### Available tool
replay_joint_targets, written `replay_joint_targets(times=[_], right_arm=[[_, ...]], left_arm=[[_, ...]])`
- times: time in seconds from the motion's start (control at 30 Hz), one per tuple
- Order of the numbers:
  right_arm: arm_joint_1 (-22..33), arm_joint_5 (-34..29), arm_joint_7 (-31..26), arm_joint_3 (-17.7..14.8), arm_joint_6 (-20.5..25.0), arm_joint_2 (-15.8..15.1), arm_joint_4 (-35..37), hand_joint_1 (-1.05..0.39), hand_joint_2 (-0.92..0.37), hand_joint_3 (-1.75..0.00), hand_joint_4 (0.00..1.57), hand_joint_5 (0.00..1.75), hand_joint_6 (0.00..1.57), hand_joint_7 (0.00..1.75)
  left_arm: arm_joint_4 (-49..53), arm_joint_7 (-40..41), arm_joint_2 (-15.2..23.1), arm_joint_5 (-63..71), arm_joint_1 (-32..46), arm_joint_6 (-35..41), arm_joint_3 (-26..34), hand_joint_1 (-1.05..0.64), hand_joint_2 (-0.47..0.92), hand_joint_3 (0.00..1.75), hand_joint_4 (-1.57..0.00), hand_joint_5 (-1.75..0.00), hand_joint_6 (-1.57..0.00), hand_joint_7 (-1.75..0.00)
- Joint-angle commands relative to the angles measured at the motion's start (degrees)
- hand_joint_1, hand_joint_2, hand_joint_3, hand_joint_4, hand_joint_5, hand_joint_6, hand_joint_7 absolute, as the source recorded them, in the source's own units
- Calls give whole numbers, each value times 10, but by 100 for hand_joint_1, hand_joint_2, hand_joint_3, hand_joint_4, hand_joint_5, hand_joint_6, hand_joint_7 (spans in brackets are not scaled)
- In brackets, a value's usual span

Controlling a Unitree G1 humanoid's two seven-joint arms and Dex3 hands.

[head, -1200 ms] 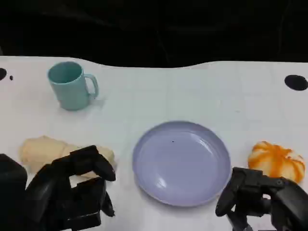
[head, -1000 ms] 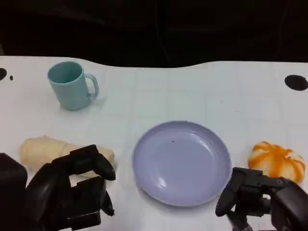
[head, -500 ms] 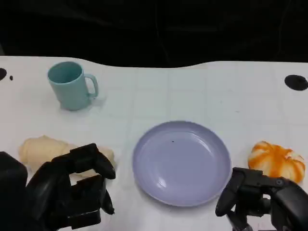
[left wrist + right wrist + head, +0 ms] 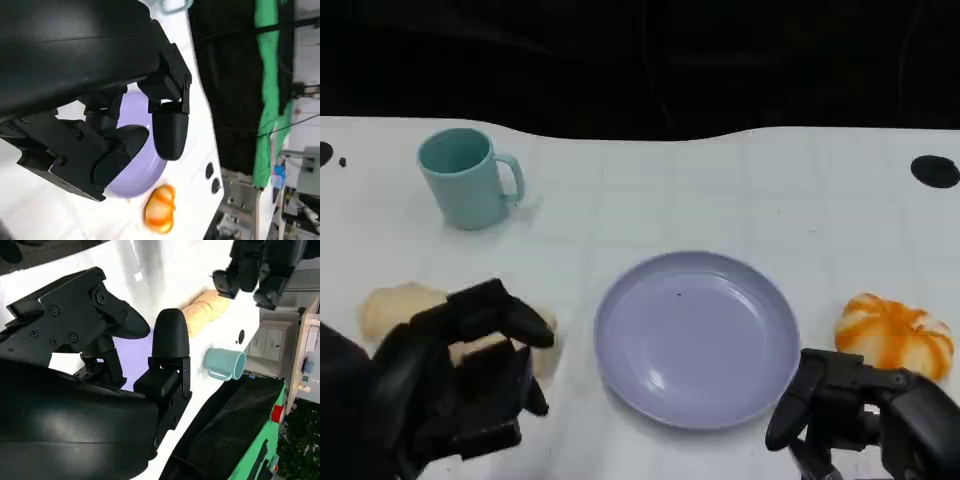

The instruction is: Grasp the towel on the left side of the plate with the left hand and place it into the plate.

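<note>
In the head view, no writing is readable. The towel lies at nine o'clock of the plate, apart from its rim; the left hand, fingers nearly closed and empty, overlaps the towel's near side. Bare table lies beyond. The right hand, curled and empty, sits at five o'clock. The left wrist view shows the plate past the fingers. The right wrist view shows the towel near the mug.

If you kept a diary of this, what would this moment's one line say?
left hand: nearly closed, above towel, no grasp | right hand: idle | plate: bare | towel: left of plate
</note>
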Motion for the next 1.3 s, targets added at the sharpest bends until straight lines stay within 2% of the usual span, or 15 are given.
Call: replay_joint_targets(times=[0.03,0.1,0.17,0.27,0.47,0.57,0.67,0.77,0.83,0.97,1.07,1.2,1.3], right_arm=[[-1,1,-3,0,-6,-3,-4,-13,-56,-106,78,166,72,132],[0,0,-4,2,-5,-2,-6,-14,-56,-106,78,165,72,132],[0,-2,-6,4,-4,-2,-7,-14,-56,-106,78,165,72,131],[-1,-4,-8,7,-4,-2,-6,-14,-56,-106,78,165,72,131],[-8,-4,-13,11,6,0,-8,-14,-56,-105,79,166,72,132],[-11,-3,-13,12,3,-2,-5,-13,-57,-105,78,166,71,132],[-13,-6,-12,13,5,-4,-6,-15,-56,-105,78,166,71,133],[-13,-4,-13,12,12,-3,-7,-14,-56,-105,78,166,71,133],[-12,-3,-14,13,15,-2,-9,-14,-56,-105,78,166,71,133],[-10,-4,-15,14,18,-2,-13,-14,-56,-105,78,166,72,132],[-8,-1,-14,12,14,-2,-12,-13,-56,-105,78,166,72,132],[-6,1,-12,8,9,-3,-11,-13,-56,-105,78,166,72,132],[-5,2,-12,7,11,-3,-11,-13,-56,-106,78,165,72,132]], left_arm=[[24,-1,-1,36,8,-85,-5,-18,68,83,-53,-132,-53,-89],[37,-4,11,65,9,-123,-8,-24,83,52,-50,-111,-51,-64],[50,-9,23,91,10,-160,-11,-27,90,34,-45,-95,-47,-47],[72,-21,43,121,6,-206,-11,-30,92,29,-33,-83,-38,-35],[102,-19,78,194,-16,-249,-17,-37,92,13,-22,-69,-32,-20],[106,-17,103,255,-32,-258,-27,-38,92,9,-16,-69,-30,-13],[97,-27,120,290,-50,-242,-34,-38,92,4,-3,-85,-28,-8],[90,-32,134,329,-63,-217,-45,-37,90,1,0,-87,-30,-7],[89,-43,162,385,-75,-205,-62,-39,89,1,-3,-80,-31,-6],[94,-89,210,461,-102,-178,-92,-41,88,0,-10,-54,-33,-2],[121,-116,242,512,-129,-179,-117,-43,87,0,-15,-46,-34,-1],[171,-140,260,567,-167,-181,-153,-46,86,0,-17,-41,-34,0],[216,-141,258,612,-198,-181,-184,-49,85,0,-22,-36,-36,-1]])
